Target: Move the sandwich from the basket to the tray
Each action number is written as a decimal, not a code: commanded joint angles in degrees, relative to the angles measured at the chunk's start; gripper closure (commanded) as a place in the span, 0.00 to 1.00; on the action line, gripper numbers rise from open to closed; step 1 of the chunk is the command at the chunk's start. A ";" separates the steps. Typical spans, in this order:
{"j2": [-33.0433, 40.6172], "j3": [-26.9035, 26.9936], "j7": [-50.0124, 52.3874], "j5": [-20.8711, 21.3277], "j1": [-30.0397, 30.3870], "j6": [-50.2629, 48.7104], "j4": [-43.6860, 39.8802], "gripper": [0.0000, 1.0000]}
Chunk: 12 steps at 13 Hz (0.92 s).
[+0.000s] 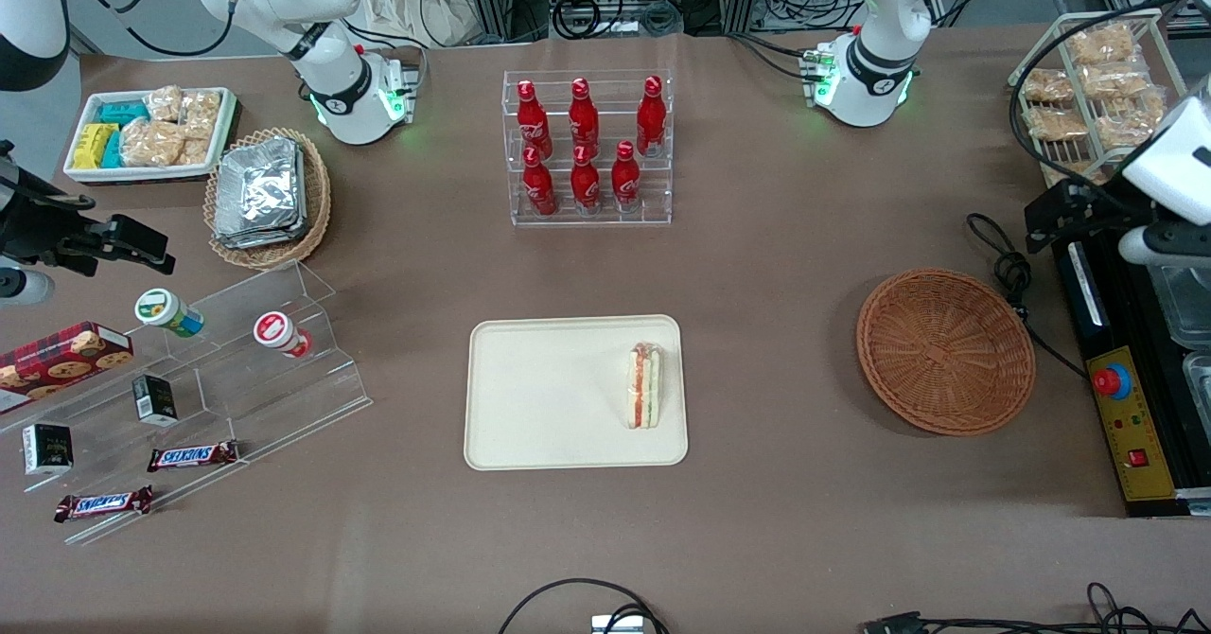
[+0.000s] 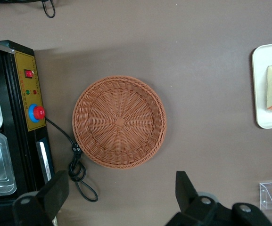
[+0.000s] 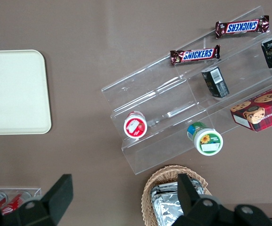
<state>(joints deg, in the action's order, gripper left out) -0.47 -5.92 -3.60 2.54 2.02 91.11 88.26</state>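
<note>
1. Front view: sandwich [image 1: 645, 385] already lies on the tray [image 1: 530, 426], long axis running toward the camera.
2. Basket [image 1: 944, 351] sits empty, with the gripper [image 2: 119, 200] high above it, released, holding nothing.

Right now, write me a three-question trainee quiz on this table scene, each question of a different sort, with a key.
1. True or false: the triangular wrapped sandwich lies on the cream rectangular plastic tray.
2. What is in the round reddish-brown wicker basket? A) foil packets B) nothing C) a bottle
3. Fill in: the left arm's gripper hovers with its fingers ____ over the bare tabletop just outside the basket's rim.

Key: 1 true; 2 B; 3 open.
</note>
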 commanded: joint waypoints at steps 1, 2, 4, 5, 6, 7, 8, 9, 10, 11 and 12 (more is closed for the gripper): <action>3.28 0.30 -0.97 -0.34 -0.17 -0.14 3.93 0.00; 3.02 0.30 -1.05 -0.34 0.00 -0.23 3.76 0.00; 1.79 0.12 -0.79 -0.60 0.53 -0.23 3.23 0.00; 1.78 0.12 -0.70 -0.61 0.45 -0.40 3.23 0.00; 1.78 0.12 -1.05 -0.61 0.44 -1.19 3.23 0.00; 1.78 0.12 -1.06 -0.52 0.44 -1.89 3.23 0.00; 1.78 0.04 -0.97 -0.52 0.36 -1.90 3.23 0.00; 1.70 -0.14 -0.88 -0.60 0.10 -1.98 2.88 0.00; 1.70 -0.14 -0.79 -0.78 -0.08 -1.98 2.71 0.00; 1.61 -0.23 -0.79 -0.87 -0.17 -1.98 2.53 0.00; 1.61 -0.32 -0.70 -1.22 -0.17 -1.98 2.53 0.00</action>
<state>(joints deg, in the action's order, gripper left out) 0.76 -6.11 -3.79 2.35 1.91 89.99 91.23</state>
